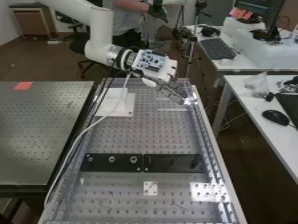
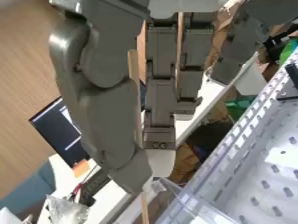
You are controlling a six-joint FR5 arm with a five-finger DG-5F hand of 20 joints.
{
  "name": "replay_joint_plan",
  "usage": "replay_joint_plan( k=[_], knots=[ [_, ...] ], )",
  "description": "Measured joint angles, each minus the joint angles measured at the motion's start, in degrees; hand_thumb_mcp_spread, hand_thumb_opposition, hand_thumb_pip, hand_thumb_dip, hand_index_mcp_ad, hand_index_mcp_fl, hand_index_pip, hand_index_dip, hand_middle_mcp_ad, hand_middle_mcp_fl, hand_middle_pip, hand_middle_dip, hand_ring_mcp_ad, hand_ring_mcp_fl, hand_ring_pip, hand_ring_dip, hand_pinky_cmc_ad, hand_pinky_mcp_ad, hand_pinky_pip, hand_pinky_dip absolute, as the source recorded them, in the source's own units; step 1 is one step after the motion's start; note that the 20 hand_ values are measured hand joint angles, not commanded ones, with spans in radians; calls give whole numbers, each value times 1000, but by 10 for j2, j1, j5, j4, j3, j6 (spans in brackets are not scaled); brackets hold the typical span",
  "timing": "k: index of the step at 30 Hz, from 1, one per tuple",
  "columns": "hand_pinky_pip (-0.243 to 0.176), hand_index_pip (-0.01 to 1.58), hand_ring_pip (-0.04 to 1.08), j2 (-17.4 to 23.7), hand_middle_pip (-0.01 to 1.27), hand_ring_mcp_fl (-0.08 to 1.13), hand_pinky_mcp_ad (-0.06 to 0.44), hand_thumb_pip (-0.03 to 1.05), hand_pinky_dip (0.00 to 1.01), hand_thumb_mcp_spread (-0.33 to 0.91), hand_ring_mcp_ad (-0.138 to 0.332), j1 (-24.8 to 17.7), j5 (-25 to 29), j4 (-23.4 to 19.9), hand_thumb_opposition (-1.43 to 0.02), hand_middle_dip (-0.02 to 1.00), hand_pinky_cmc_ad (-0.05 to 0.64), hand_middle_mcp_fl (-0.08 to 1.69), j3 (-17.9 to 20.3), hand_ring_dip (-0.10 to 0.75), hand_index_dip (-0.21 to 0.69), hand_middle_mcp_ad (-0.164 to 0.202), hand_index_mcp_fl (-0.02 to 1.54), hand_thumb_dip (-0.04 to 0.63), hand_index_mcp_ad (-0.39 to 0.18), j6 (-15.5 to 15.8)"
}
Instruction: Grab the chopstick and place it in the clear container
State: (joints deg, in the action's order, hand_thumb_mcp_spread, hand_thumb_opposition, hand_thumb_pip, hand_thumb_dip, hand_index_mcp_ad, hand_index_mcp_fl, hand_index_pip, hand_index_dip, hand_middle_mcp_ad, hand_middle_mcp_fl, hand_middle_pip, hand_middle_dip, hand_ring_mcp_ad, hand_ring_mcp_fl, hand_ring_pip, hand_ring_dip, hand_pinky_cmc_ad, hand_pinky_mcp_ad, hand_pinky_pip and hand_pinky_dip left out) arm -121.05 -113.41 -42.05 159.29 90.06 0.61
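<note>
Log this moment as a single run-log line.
Hand: closed on chopstick | Position: above bench's far end | Nearby: clear container | Status: chopstick held, not yet released

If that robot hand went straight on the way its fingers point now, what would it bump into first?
Likely the hand would meet the clear container, perhaps chopstick first, since that sticks out ahead; the depth is unclear.
</note>
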Motion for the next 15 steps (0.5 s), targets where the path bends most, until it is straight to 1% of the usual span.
replay_joint_plan(
  k=[5, 11, 12, 13, 15],
  knots=[
    [96, 180, 80, -8, 452, 703, 250, 419, 154, 677, 40, -2, 3, 2, -1145, 405, 447, 1347, -5, 265, 389, 44, 1463, 304, -147, -7],
    [94, 183, 75, -13, 454, 707, 250, 419, 155, 677, 40, -8, 35, -16, -1145, 393, 447, 1351, -8, 262, 379, 44, 1456, 300, -147, 22],
    [94, 183, 79, -15, 454, 700, 250, 419, 171, 677, 42, -9, 46, -20, -1145, 391, 447, 1351, -10, 262, 379, 40, 1456, 304, -147, 26],
    [94, 185, 80, -17, 459, 717, 250, 419, 187, 677, 42, -10, 55, -24, -1145, 391, 447, 1344, -11, 262, 379, 44, 1456, 300, -147, 31],
    [94, 187, 77, -19, 468, 735, 250, 419, 215, 677, 38, -12, 60, -32, -1145, 379, 447, 1344, -12, 262, 379, 44, 1459, 300, -150, 37]
  ],
)
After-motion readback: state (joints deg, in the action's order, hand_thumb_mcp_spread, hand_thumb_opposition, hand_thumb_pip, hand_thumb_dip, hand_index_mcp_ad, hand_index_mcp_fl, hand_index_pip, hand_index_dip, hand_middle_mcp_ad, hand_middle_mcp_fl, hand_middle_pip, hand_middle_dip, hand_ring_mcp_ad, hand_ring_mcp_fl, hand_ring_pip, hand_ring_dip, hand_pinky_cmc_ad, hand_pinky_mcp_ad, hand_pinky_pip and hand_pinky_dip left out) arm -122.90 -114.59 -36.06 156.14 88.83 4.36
